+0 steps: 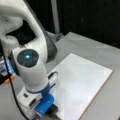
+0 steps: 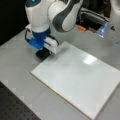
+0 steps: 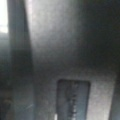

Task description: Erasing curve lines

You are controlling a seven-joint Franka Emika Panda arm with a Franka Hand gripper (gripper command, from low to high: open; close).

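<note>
The white board (image 1: 82, 80) (image 2: 77, 77) lies flat on the grey table and shows in both front views. No curve lines show on its surface; it looks plain white. My gripper (image 1: 50, 111) (image 2: 42, 51), under a blue wrist mount, is down low just off the middle of one short side of the board: bottom left in a front view, and top left in a front view. A black block eraser (image 1: 54, 109) (image 2: 41, 54) hangs right under it above the table beside the board's edge, with the gripper shut on it. A dark grey surface (image 3: 65, 50) fills the wrist view from very close.
The arm's white and grey body (image 1: 30, 62) (image 2: 50, 15) leans over the table beside the board. An orange item (image 2: 81, 28) and a bluish object (image 2: 102, 29) lie behind the board in a front view. A dark perforated surface (image 2: 15, 110) borders the table's near left.
</note>
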